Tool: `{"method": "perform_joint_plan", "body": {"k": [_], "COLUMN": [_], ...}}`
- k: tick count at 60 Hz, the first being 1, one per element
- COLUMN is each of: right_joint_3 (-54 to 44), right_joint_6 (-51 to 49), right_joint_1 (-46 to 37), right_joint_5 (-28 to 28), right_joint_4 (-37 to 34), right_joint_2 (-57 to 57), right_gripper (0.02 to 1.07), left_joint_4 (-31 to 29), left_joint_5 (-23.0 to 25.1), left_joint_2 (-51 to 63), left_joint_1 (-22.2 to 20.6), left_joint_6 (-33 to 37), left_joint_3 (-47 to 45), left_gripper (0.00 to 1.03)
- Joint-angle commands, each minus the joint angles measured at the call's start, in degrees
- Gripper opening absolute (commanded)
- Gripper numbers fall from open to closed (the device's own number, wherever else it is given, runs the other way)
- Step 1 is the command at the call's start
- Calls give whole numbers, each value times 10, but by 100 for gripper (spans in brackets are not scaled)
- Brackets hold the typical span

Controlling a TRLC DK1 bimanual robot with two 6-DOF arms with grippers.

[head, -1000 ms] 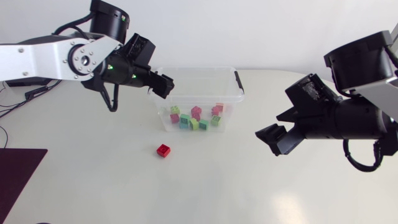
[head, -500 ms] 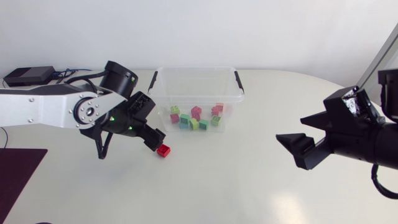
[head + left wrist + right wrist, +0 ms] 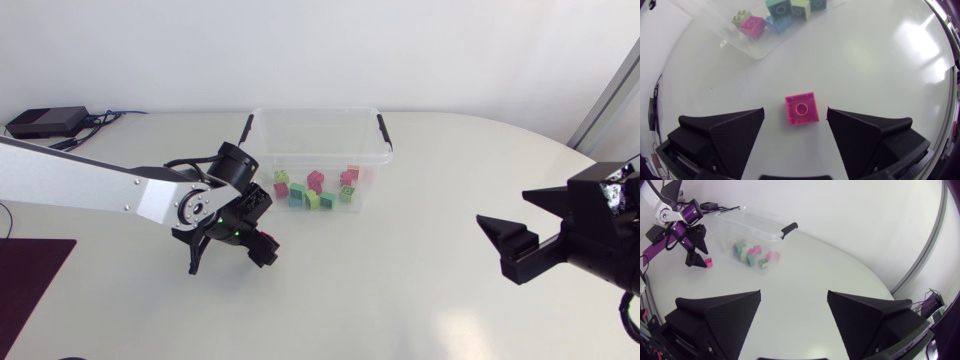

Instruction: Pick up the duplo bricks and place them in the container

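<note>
A red duplo brick lies flat on the white table between the fingers of my left gripper, with a gap on each side. In the head view that gripper points down in front of the clear plastic container and hides most of the brick. Several pink, green and yellow bricks lie in the container. My right gripper hovers open and empty far to the right. Its wrist view shows the container, the left arm and the brick far ahead.
A black box with cables sits at the table's back left corner. A dark mat lies at the left front edge. Bare white tabletop stretches between the container and my right arm.
My left arm came down from above the container's left rim to the table and now straddles the red brick, its fingers narrowing a little. My right arm drew back to the right.
</note>
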Motion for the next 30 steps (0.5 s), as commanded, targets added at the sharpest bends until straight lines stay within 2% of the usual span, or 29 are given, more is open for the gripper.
{"method": "perform_joint_plan", "body": {"k": [1,9,17,30], "right_joint_3": [-17,-25,-29,-28], "right_joint_6": [-11,-21,-25,-33], "right_joint_1": [-11,-24,-34,-51], "right_joint_5": [-1,-4,-7,-10], "right_joint_4": [7,5,-3,-12], "right_joint_2": [-14,-26,-33,-55], "right_gripper": [98,98,98,98], "left_joint_4": [4,4,0,-102], "left_joint_5": [-2,-2,-2,-1], "left_joint_2": [24,43,52,19], "left_joint_1": [-8,-17,-17,-8], "left_joint_6": [-18,-34,-46,-54], "left_joint_3": [-2,12,30,83], "left_gripper": [73,53,25,23]}}
